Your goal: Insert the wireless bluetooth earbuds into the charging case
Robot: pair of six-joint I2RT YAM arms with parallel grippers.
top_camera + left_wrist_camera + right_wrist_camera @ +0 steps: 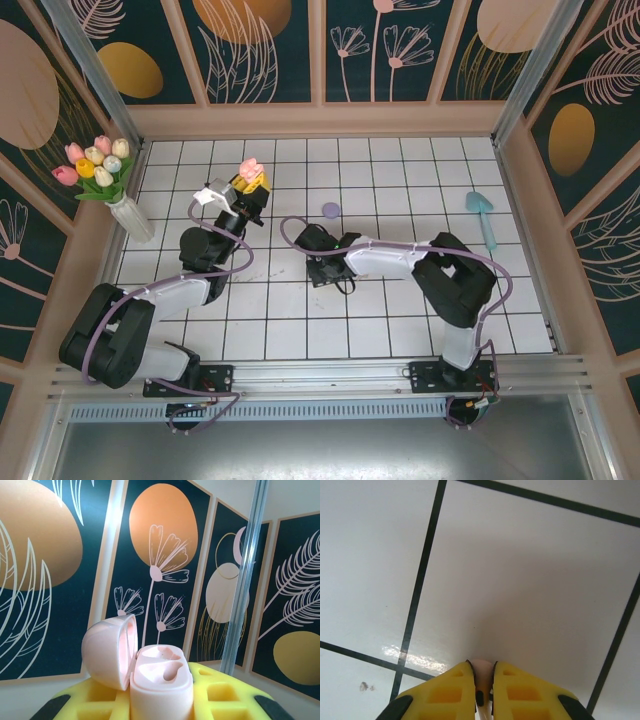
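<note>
The left gripper is standing clamped on the charging case, a smooth, matte, pale pink shell with rounded corners. In the top view the case is sitting at about 11 o'clock from the middle of the floor. Its domed lid is hanging open on a hinge at 9 o'clock of the body, showing a glossier pink inside. Two curved wells are showing as hollows in the top face. The case's lower half is disappearing between the yellow, waffle-moulded fingers, so its base is cut off.

The right gripper is pointing down at the tiled floor, near the middle of the top view. Its jaws are pinching almost together on a pale pink earbud, with only a slit between them. Just a rounded sliver of the bud is peeking out at the fingertips, and its stem is showing between the fingers. The tile is gleaming white and glossy, crossed by thin black lines, with a small dark smudge at 8 o'clock.

At 12 o'clock of the right gripper a small round purple thing is lying flat, too small to identify. A teal, long-handled object is lying at 2 o'clock. A white vase is holding tulips at 10 o'clock.
</note>
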